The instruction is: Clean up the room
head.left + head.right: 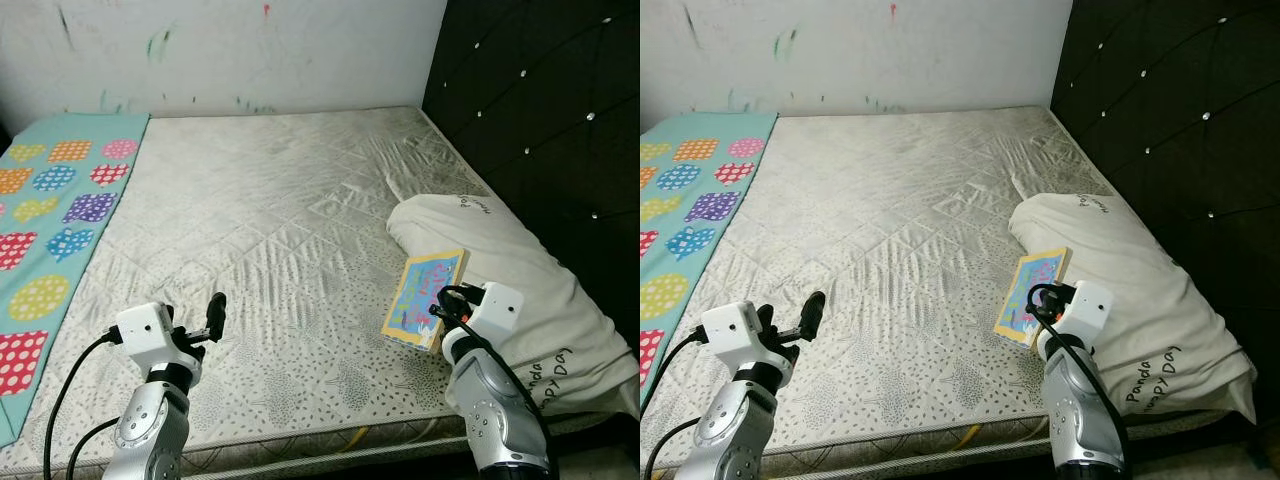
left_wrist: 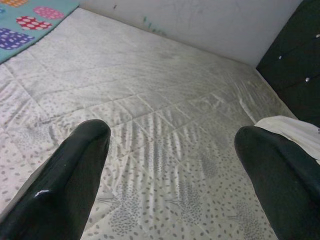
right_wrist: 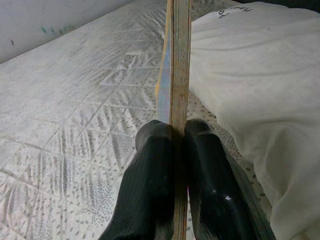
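On the bed (image 1: 280,230), the left gripper (image 1: 214,318) waits with its fingers spread wide and nothing in them. The right gripper (image 1: 440,318) pinches the picture board (image 1: 425,297), lifted beside the pillow (image 1: 500,270). It is not yet put away.

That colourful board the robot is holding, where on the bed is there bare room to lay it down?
The right gripper pinches the board beside the pillow. The wide quilted mattress between the pillow and the spotted blanket is bare. The headboard side is crowded.
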You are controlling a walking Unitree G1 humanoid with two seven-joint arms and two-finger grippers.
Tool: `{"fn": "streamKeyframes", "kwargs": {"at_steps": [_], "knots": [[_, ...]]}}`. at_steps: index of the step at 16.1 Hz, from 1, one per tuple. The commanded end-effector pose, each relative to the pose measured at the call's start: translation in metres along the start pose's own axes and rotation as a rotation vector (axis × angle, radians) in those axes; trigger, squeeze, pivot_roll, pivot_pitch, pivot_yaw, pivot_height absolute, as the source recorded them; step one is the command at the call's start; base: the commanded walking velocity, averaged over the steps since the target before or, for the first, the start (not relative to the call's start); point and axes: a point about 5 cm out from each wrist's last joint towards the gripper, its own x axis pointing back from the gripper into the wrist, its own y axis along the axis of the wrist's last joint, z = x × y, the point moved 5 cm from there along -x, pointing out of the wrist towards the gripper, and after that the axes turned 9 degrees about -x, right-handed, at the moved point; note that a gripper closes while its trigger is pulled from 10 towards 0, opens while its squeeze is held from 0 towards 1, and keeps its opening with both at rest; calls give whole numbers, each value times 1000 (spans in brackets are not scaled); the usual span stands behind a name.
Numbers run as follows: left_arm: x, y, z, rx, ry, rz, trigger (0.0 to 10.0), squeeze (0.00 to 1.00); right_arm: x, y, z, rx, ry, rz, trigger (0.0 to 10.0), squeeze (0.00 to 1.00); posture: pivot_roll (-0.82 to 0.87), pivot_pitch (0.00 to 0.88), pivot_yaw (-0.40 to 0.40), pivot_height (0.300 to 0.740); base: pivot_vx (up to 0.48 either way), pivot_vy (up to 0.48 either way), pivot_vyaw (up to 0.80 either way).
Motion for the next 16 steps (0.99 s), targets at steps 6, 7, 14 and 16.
{"fn": "streamKeyframes", "kwargs": {"at_steps": [6,7,14,16], "knots": [[-3,6,-4,-4,2,-16,10000,0,-2,18,7,15,17,-63,10000,0,-96,0,-11,740,0,0,0],[-3,7,-4,-4,4,-16,10000,0,-2,20,7,29,21,-69,10000,0,-96,0,-11,740,0,0,0],[-6,6,-6,11,-1,-19,10000,0,-3,25,10,72,43,-94,10000,0,-99,0,-12,740,0,0,0],[-6,6,-6,12,-2,-17,10000,0,-3,25,11,79,47,-97,10000,0,-98,0,-14,740,0,0,0]]}}
